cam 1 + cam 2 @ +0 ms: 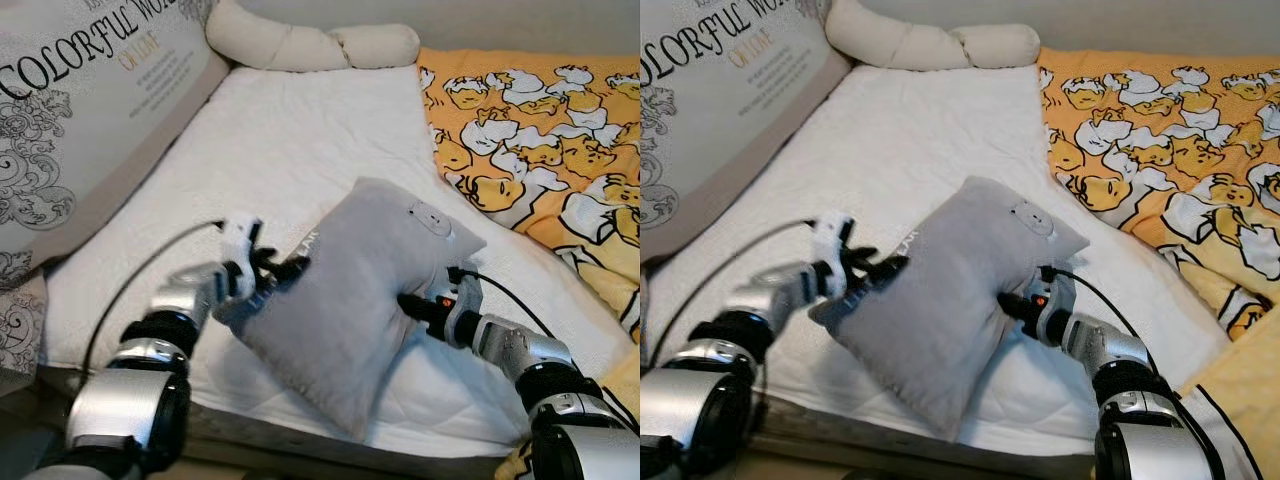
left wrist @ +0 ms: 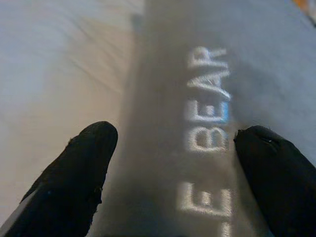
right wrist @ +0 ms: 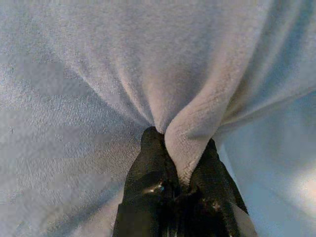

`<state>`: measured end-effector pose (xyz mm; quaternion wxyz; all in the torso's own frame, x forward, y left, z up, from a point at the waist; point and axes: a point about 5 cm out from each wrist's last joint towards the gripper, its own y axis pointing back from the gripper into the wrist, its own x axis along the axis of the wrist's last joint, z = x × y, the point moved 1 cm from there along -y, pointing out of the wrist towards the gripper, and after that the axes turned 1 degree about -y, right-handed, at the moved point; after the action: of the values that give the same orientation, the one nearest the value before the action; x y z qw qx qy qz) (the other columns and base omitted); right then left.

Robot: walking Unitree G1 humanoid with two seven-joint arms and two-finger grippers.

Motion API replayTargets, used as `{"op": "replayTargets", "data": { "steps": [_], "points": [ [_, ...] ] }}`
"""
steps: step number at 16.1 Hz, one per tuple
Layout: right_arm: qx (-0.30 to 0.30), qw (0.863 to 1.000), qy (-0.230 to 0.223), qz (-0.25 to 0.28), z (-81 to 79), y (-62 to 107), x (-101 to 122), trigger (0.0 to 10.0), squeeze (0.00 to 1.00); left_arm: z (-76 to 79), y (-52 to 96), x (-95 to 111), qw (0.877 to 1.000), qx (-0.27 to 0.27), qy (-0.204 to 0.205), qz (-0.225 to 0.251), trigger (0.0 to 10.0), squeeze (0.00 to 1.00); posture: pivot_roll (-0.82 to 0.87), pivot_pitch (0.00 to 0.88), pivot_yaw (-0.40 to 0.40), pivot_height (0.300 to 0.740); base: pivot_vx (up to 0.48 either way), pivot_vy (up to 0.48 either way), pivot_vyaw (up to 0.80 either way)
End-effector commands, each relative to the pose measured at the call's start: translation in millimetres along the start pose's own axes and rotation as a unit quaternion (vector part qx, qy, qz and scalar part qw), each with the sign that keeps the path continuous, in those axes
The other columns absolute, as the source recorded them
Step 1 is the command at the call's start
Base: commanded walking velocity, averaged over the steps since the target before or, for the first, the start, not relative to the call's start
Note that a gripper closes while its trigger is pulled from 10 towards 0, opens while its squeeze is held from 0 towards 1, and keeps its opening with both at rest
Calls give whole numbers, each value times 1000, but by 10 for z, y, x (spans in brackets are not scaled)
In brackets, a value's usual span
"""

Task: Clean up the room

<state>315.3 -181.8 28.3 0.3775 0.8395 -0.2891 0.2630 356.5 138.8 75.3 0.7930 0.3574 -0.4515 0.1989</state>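
A grey pillow (image 1: 360, 290) with white embroidered letters (image 2: 207, 138) is held tilted above the white mattress (image 1: 290, 140), near its front edge. My left gripper (image 1: 285, 270) is at the pillow's left edge. Its two black fingers (image 2: 89, 168) stand wide apart, open, with the lettered edge between them. My right gripper (image 1: 405, 303) is at the pillow's right side. It is shut on a pinched fold of the grey fabric (image 3: 187, 143).
A large printed cushion (image 1: 80, 110) leans along the left of the bed. A cream bolster (image 1: 310, 45) lies at the head. A yellow duck-print blanket (image 1: 540, 140) covers the right side. The mattress's front edge (image 1: 300, 425) runs just below the pillow.
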Motion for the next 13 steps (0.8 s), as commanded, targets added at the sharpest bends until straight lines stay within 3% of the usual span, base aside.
{"op": "replayTargets", "data": {
  "steps": [1,2,4,6,7,10,13],
  "points": [
    [5,1000,6,3,-26,-8,15,0,0,92,-46,-53,999,-43,0,-26,10000,1000,-28,0,101,740,0,0,0],
    [13,1000,8,5,-70,-36,44,0,0,226,-81,-187,991,-109,-16,-71,10000,1000,-24,0,87,740,0,0,0],
    [24,1000,12,10,-139,-78,97,0,0,305,-84,-283,982,-156,-21,-102,10000,1000,-21,0,83,740,0,0,0],
    [38,999,15,18,-221,-121,151,0,0,327,-85,-290,980,-170,-24,-103,4078,1000,-11,0,72,740,0,0,0],
    [53,998,19,25,-324,-175,202,0,0,341,-88,-276,978,-179,-34,-98,0,0,-5,0,67,740,0,0,0],
    [78,996,24,36,-524,-289,268,0,0,345,-97,-227,979,-178,-51,-86,0,0,10,0,59,740,0,0,0],
    [94,994,26,45,-673,-373,304,0,0,334,-90,-133,981,-179,-36,-65,0,0,14,0,65,740,0,0,0]
  ]
}}
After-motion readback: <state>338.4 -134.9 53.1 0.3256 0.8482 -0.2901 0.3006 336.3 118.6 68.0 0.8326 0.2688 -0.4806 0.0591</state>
